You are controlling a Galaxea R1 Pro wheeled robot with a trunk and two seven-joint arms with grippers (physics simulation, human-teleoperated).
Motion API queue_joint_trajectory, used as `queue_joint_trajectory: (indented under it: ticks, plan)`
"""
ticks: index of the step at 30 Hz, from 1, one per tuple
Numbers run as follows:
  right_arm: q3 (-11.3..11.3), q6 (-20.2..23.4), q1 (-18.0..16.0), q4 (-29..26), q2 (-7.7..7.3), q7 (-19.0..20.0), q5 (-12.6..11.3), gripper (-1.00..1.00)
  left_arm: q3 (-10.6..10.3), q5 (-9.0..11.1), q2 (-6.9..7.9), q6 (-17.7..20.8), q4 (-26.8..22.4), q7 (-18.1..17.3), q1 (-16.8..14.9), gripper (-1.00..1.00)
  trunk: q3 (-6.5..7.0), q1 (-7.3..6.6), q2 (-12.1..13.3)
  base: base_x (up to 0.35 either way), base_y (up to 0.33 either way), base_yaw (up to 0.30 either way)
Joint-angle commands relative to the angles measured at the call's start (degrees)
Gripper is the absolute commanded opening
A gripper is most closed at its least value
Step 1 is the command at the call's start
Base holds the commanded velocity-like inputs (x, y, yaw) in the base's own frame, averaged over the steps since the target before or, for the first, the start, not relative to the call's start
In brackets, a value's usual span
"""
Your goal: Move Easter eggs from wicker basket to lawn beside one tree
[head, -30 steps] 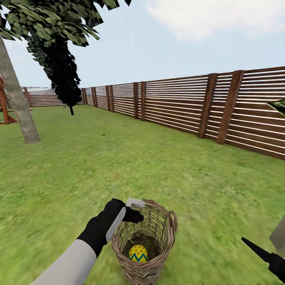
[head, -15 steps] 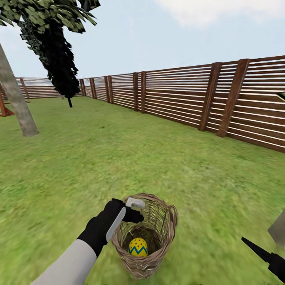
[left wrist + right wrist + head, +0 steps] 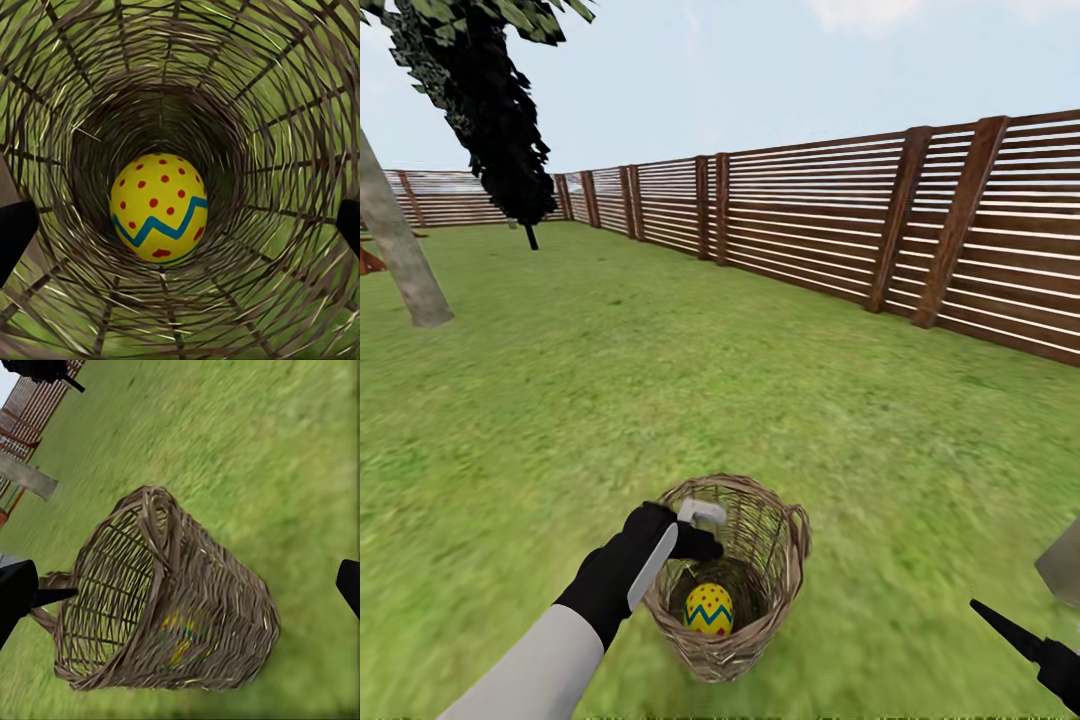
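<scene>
A round brown open-weave wicker basket [image 3: 728, 580] stands on the short green lawn [image 3: 660, 400] at about six o'clock in the head view. One bright yellow egg with red dots and a blue zigzag band [image 3: 709, 609] lies at its bottom — the only egg I can see. The left hand [image 3: 698, 530] hangs at the basket's rim at about ten o'clock, fingers spread apart and gripping nothing; its wrist camera looks straight down onto the egg [image 3: 158, 208]. The right hand [image 3: 1050, 625] waits well apart at about four o'clock, also open and empty. The pale grey-tan tree trunk [image 3: 398, 250] stands far off at ten o'clock, with no eggs visible beside it. By my judgement at least this egg remains to be lifted and carried; where the other two are, I cannot tell.
</scene>
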Motion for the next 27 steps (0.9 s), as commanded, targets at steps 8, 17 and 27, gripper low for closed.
queue_joint_trajectory:
  ticks: [8,17,27]
  plan:
    - [-0.08,0.29,0.02,-0.03,-0.09,0.08,-0.23,1.00,-0.09,0.21,0.04,-0.42,-0.03,0.21,-0.04,1.00,-1.82,0.20,-0.13,0.000,0.000,0.000]
    - [-0.13,0.28,0.02,-0.03,-0.06,0.10,-0.23,1.00,-0.10,0.20,0.04,-0.52,-0.03,0.19,-0.04,1.00,-3.82,0.43,-0.25,0.000,0.000,0.000]
    - [-0.24,0.32,0.02,-0.03,-0.10,0.29,-0.23,1.00,-0.11,0.24,0.04,-0.54,-0.03,0.19,-0.04,1.00,-5.59,0.63,-0.36,0.000,0.000,0.000]
